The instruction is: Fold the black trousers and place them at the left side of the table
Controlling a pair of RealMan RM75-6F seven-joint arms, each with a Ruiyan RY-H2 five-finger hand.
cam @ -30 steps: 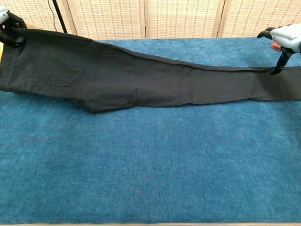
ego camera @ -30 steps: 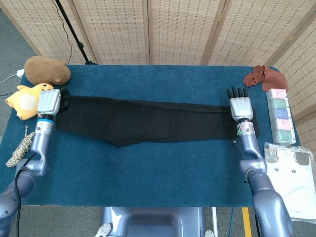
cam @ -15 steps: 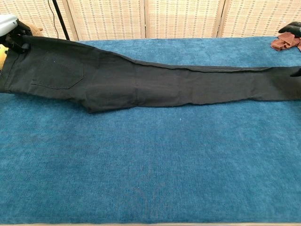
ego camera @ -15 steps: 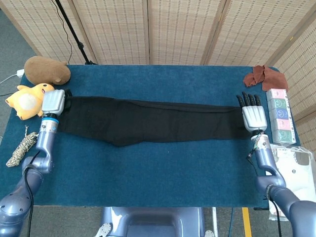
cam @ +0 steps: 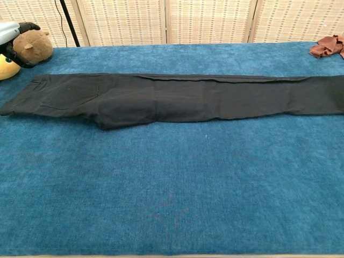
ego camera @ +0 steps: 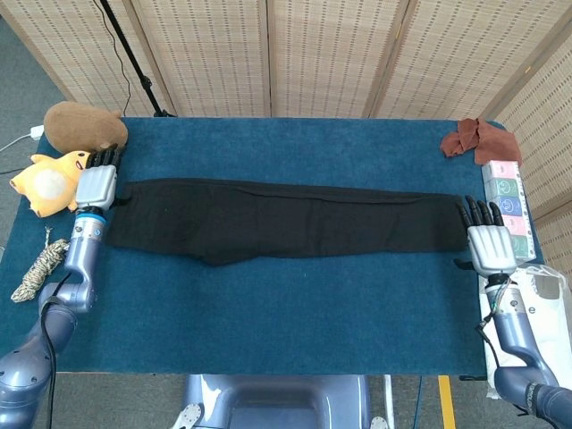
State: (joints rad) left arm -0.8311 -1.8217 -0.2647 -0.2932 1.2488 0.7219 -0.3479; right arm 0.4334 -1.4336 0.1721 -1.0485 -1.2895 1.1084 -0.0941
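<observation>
- The black trousers (ego camera: 286, 222) lie flat and stretched full length across the middle of the blue table (ego camera: 286, 313), waist end at the left, leg ends at the right; they are folded in half lengthwise, one leg over the other.
- In the chest view the trousers (cam: 177, 99) show a back pocket near the left end and one long crease along the far edge.
- The left hand (ego camera: 96, 186) sits just beside the waist end, at the trousers' left edge, fingers pointing to the far side and holding nothing; whether it touches the cloth cannot be told.
- The right hand (ego camera: 489, 243) hovers at the table's right edge, just right of the leg ends, fingers straight and slightly apart, empty.
- A brown plush (ego camera: 85, 127) and a yellow plush (ego camera: 49, 181) rest at the far left corner, with a coil of rope (ego camera: 36, 271) nearer.
- A reddish cloth (ego camera: 478, 139) lies at the far right corner, beside a stack of pastel boxes (ego camera: 507, 206).
</observation>
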